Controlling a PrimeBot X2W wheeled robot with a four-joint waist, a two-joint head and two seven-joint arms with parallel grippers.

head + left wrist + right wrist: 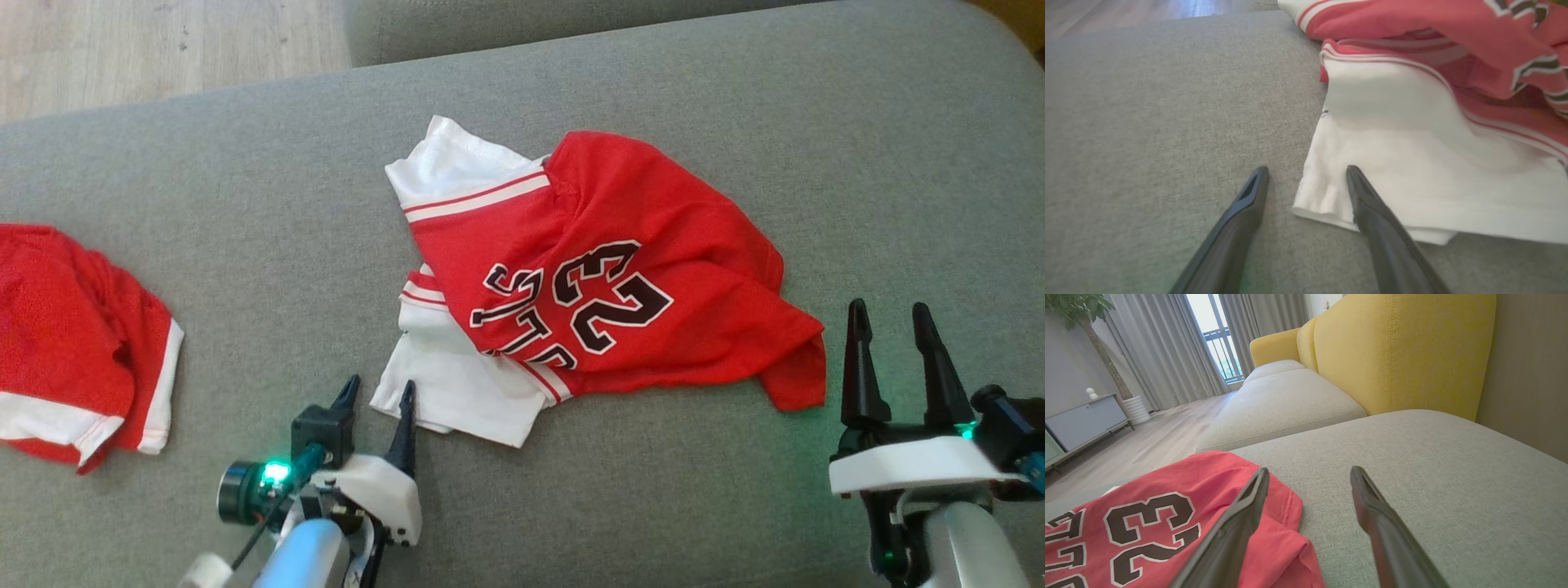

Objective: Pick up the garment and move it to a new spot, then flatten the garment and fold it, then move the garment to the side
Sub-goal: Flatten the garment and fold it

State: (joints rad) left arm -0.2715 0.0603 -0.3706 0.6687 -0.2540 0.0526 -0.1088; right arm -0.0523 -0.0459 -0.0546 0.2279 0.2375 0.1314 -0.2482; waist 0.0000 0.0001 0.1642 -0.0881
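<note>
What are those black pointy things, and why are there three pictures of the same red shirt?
Those are a robot's fingers. It has two arms, and each ends in a gripper with two long dark fingers. One picture comes from a camera on its head, looking down at a grey sofa cushion. There you see the left gripper and right gripper. The other two come from cameras on its wrists, looking along the fingers. A crumpled red and white jersey with the number 23 lies in the middle; another red garment lies off to the left. Both grippers are open and hold nothing.
</note>
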